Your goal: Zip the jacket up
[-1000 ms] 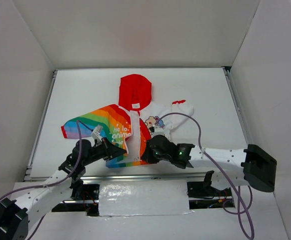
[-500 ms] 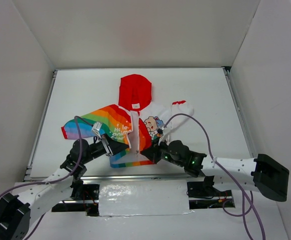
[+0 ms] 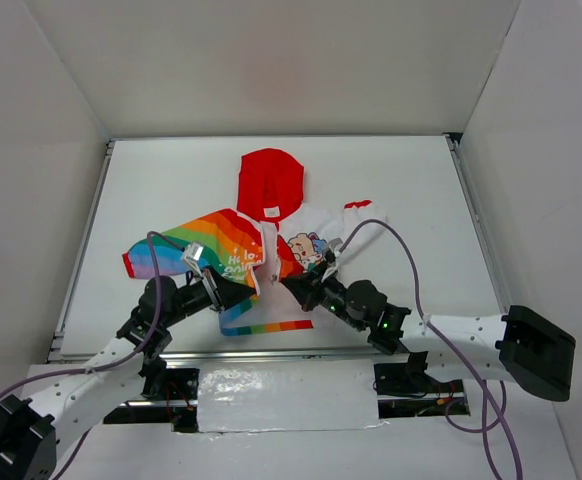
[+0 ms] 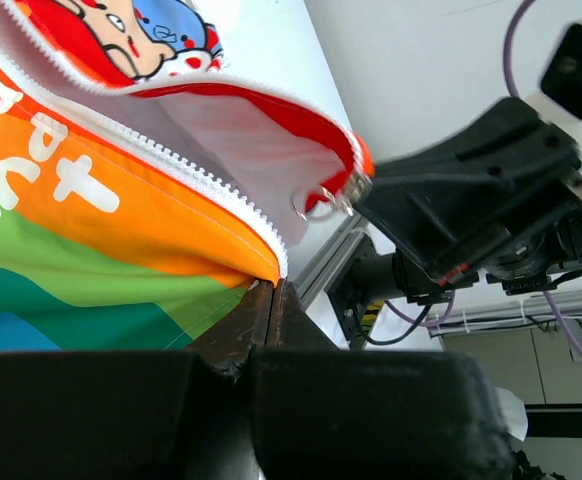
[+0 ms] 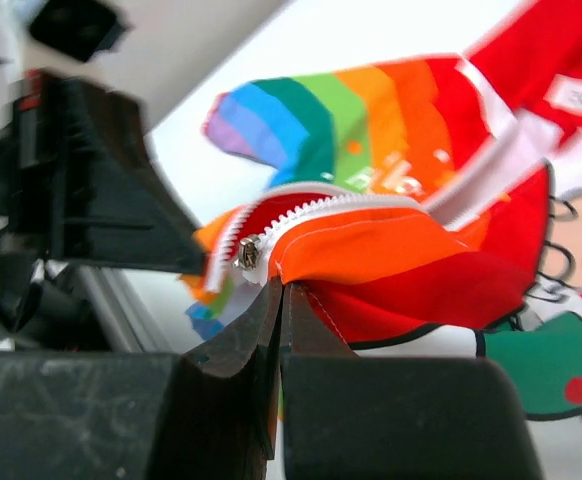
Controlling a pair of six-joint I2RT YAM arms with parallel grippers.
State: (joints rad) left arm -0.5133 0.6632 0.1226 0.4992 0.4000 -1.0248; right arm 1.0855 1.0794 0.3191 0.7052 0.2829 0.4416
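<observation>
Both claws stayed clamped on the jacket [image 3: 271, 230], which lay mid-tabletop [image 3: 411, 190]. My left claw [image 3: 246, 290] pinched the rainbow half's bottom zipper corner, and my right claw [image 3: 296, 288] the white half's hem beside the slider [image 5: 249, 252]. Over the last second I had raised both corners and drawn them closer, but they were not yet joined.

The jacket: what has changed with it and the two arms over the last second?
The left gripper and the right gripper, each shut on a bottom front corner of the jacket, have lifted those corners and drawn them closer together at the foot of the zipper. The right arm swung its elbow back toward the near edge. The hood stayed where it was.
</observation>
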